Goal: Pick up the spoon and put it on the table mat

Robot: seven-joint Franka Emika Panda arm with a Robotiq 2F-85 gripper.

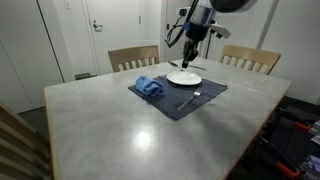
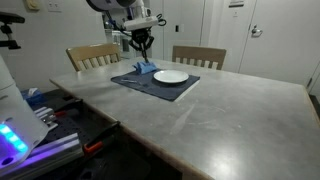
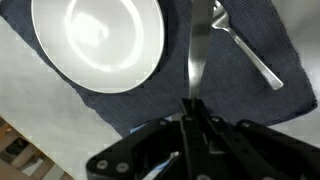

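Wrist view shows the slender silver metal spoon [image 3: 198, 55] pinched in the black two-finger gripper [image 3: 193, 112]. Its long axis runs straight away from the fingertips toward the top of the picture. The jaws stand almost together, closed on the handle and touching nothing else. Below lies the dark blue rectangular fabric table mat [image 3: 150, 105]. The spoon hangs over its bare strip, between the round white ceramic plate [image 3: 95, 40] and a silver metal fork [image 3: 248, 48] lying slantwise on the mat. In both exterior views the gripper hangs well above the mat, near the plate. The coming move looks like a straight descent into that strip, then release.
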